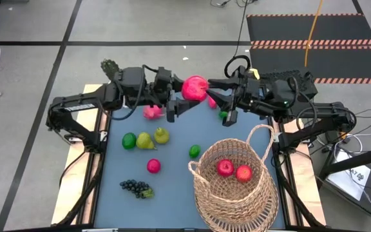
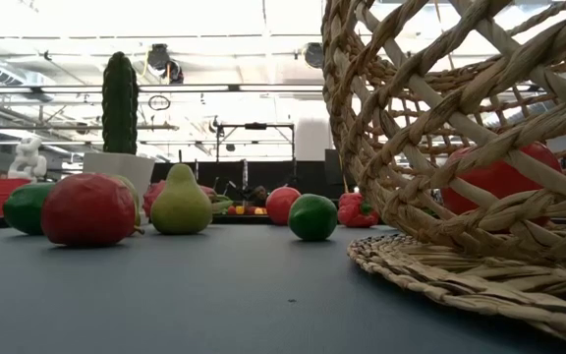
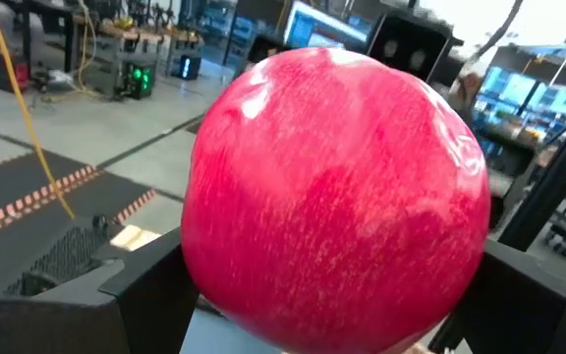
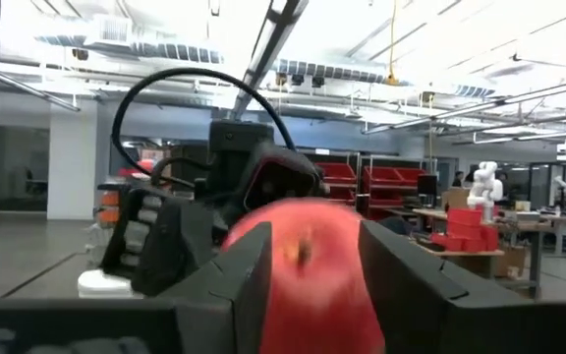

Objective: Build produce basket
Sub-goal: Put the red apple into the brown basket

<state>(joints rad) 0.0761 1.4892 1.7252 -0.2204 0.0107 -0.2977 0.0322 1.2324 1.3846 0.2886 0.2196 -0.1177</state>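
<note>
Closest in, the basket sits on the near right part of the desk, and it already has two red apples lying in the bottom, so the filling is under way but nowhere near done. Near its left there's the grape bunch and a small red fruit. A bit further back sit a lime, two pears and another green fruit, one green fruit standing apart and the rest close together. Beyond those a pink dragon fruit lies under the left arm. At the far end, off the desk, the left end effector is clamped on a big red apple. The right end effector faces it with fingers part open in front of that same apple. This looks like a hand-off, probably because the basket is on the right arm's side. Whether the right fingers actually touch the apple can't be made out.
</note>
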